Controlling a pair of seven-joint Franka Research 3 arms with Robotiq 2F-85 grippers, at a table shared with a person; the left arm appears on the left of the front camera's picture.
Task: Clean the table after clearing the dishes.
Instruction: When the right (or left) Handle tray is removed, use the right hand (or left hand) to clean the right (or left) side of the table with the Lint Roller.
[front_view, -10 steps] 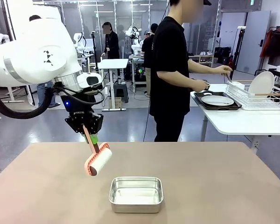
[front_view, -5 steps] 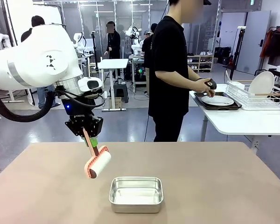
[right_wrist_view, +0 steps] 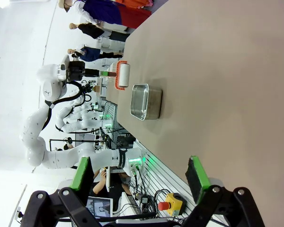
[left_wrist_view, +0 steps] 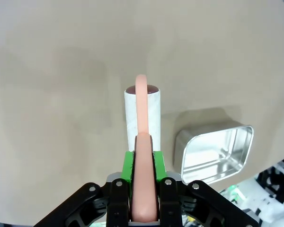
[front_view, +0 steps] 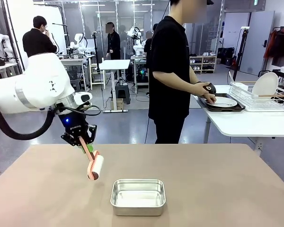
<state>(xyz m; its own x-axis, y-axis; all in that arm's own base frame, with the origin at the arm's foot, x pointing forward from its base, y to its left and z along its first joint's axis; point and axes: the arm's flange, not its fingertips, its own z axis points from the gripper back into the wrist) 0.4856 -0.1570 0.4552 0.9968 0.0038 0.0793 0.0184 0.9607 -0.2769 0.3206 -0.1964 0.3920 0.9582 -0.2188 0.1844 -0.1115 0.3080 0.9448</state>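
The left gripper [front_view: 80, 140] is clamped on the salmon-pink handle of a white lint roller [front_view: 95, 167], which slants down from its fingers over the large matte brownish-taupe table [front_view: 217, 189], just left of a small rectangular steel pan [front_view: 137, 196]. The right gripper [right_wrist_view: 139, 172] stands wide open and empty above the same table. A round white plate [front_view: 220, 101] on a dark tray [front_view: 227, 108] lies on a white side table [front_view: 246, 124], well apart from both grippers.
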